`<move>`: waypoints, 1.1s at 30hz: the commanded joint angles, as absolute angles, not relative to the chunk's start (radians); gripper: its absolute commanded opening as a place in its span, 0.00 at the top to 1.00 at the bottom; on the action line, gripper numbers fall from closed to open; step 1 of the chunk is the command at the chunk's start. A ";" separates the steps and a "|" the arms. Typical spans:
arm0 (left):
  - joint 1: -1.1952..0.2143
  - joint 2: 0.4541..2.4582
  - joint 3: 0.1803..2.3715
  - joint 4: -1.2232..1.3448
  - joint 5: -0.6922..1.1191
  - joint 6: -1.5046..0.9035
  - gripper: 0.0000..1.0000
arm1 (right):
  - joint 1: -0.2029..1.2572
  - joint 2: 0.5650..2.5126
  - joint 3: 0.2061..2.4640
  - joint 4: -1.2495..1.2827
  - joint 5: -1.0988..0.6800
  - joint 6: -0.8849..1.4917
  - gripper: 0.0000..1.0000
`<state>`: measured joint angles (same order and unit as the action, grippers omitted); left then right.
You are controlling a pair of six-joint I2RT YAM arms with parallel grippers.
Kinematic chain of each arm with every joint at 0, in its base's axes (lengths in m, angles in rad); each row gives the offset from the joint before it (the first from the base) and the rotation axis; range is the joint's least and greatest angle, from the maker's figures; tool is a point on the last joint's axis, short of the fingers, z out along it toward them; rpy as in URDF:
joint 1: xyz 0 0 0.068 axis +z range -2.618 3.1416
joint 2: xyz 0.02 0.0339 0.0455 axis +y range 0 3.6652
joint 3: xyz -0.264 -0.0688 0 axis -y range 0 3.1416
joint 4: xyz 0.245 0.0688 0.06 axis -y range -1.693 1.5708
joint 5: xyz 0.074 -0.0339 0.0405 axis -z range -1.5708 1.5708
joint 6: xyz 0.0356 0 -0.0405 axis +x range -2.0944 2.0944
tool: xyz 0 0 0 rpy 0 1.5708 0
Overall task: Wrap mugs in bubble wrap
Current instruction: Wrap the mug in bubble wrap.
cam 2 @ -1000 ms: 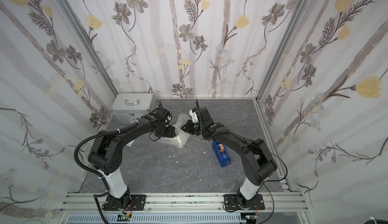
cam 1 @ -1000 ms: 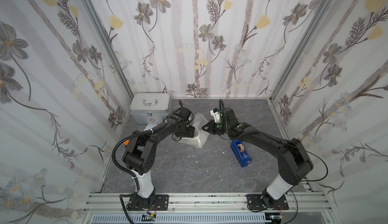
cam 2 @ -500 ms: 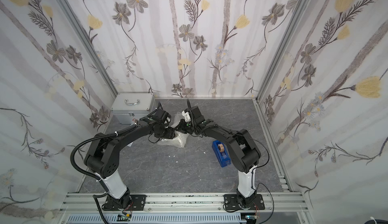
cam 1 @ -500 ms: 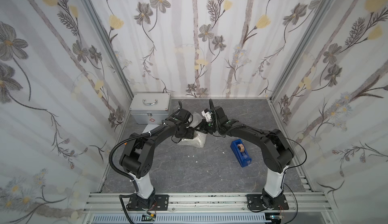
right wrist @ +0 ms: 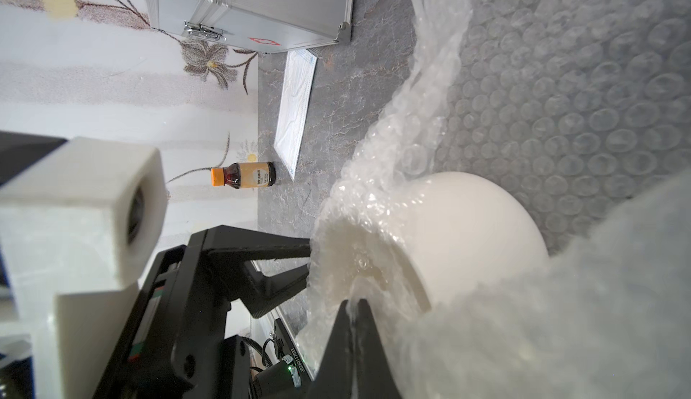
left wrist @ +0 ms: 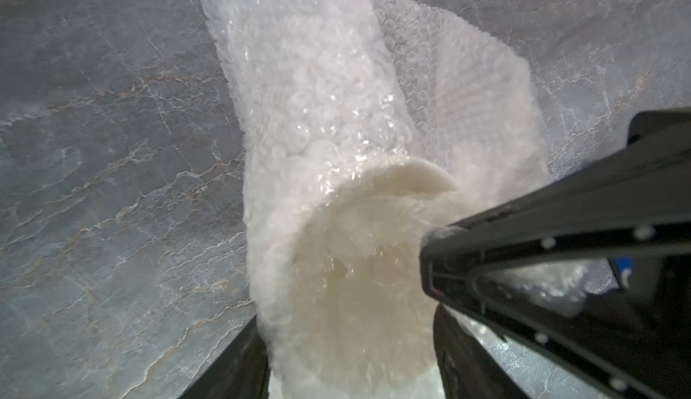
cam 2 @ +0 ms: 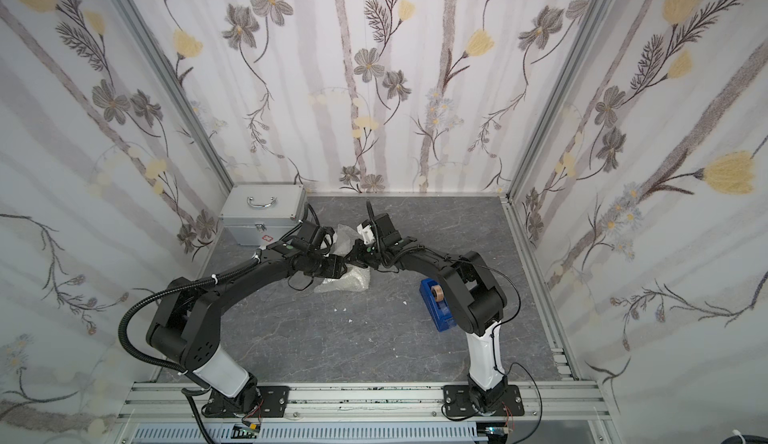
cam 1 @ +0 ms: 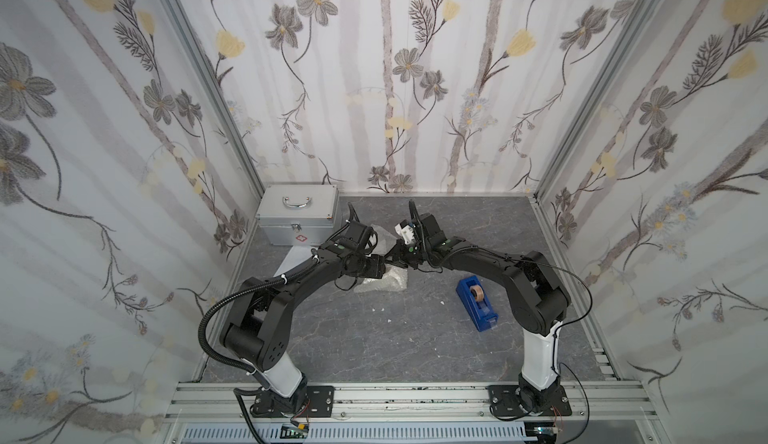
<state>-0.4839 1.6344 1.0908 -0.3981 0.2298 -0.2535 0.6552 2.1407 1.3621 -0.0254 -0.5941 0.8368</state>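
A smooth, glossy cream mug (right wrist: 467, 229) is seen half swaddled in bubble wrap (right wrist: 579, 98), a clear, whitish sheet studded with small round blisters. Part of the sheet is spread flat and the rest is crumpled round the mug's curved wall. In both top views the bundle (cam 1: 386, 281) is found on the grey, marble-veined table (left wrist: 112, 154), between the two arms and near its rear.

The left gripper (left wrist: 347, 322) is set wide, one black finger on each side of the wrapped mug and pressed against the wrap. The right gripper (right wrist: 351, 307) is all but closed, with a thin fold of wrap pinched between its tapered tips.

A ribbed silver metal case (cam 1: 297, 213) is stood in the rear corner on the left arm's side, and a blue tape dispenser (cam 1: 478, 304) is placed by the right arm.
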 commanded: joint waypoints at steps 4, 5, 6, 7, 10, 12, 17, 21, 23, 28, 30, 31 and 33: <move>-0.463 1.581 1.034 -0.278 0.314 -0.314 0.33 | 0.658 2.148 1.374 -0.009 -0.621 0.838 0.76; -0.458 1.570 1.021 -0.259 0.329 -0.326 0.33 | 0.658 2.148 1.375 -0.006 -0.623 0.838 0.74; -0.453 1.558 1.005 -0.238 0.338 -0.339 0.33 | 0.658 2.149 1.376 -0.005 -0.627 0.840 0.73; -0.448 1.549 0.993 -0.222 0.347 -0.350 0.33 | 0.659 2.149 1.376 -0.003 -0.629 0.842 0.72; -0.436 1.535 0.965 -0.183 0.372 -0.378 0.32 | 0.661 2.147 1.376 0.004 -0.637 0.851 0.69; -0.428 1.528 0.951 -0.162 0.388 -0.393 0.31 | 0.663 2.146 1.376 0.008 -0.642 0.856 0.69; -0.404 1.502 0.900 -0.086 0.429 -0.442 0.24 | 0.667 2.145 1.378 0.019 -0.655 0.868 0.60; -0.393 1.508 0.887 -0.061 0.443 -0.460 0.15 | 0.673 2.146 1.383 0.025 -0.663 0.877 0.56; -0.390 1.515 0.888 -0.060 0.441 -0.463 0.11 | 0.676 2.145 1.382 0.027 -0.665 0.882 0.56; -0.379 1.531 0.884 -0.058 0.417 -0.485 0.05 | 0.687 2.143 1.383 0.035 -0.673 0.899 0.56; -0.377 1.537 0.883 -0.046 0.411 -0.501 0.05 | 0.693 2.141 1.381 0.038 -0.673 0.905 0.57; -0.377 1.542 0.882 -0.037 0.413 -0.507 0.05 | 0.695 2.141 1.381 0.041 -0.673 0.909 0.58; -0.377 1.549 0.881 -0.024 0.406 -0.521 0.07 | 0.698 2.138 1.375 0.047 -0.671 0.914 0.59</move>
